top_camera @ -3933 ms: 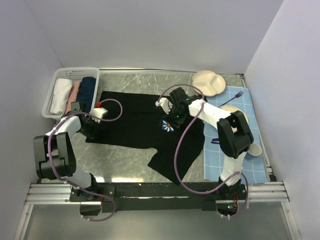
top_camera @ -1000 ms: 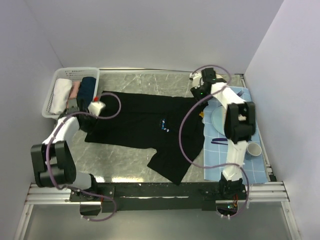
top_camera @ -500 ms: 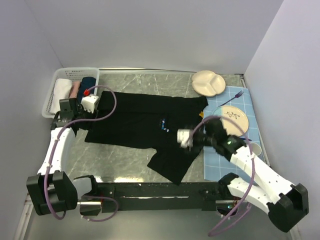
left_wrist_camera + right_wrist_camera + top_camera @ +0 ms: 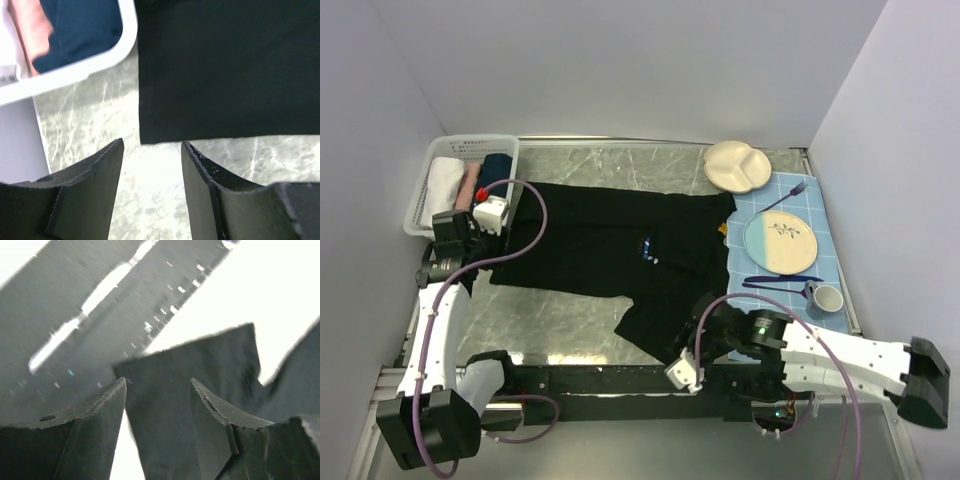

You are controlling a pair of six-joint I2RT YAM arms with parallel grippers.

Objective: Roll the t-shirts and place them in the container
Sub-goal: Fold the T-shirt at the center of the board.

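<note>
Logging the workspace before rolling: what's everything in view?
t-shirt: one, black, spread mid-table
basket: one, white, far left corner
rolled cloths: three, white, pink, navy, in basket
divided plate: one, cream, far right
placemat: one, blue checked, right side
round plate: one, cream and pale blue, on placemat
fork: one, purple, placemat's far end
other cutlery: two, purple, beside round plate
cup: one, pale, on placemat
left tool: one, black, open, at shirt's left corner
right tool: one, black, open, at shirt's near corner

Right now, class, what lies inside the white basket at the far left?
The basket holds a white roll, a pink roll and a dark blue roll, side by side. Anything beneath them is covered.
</note>
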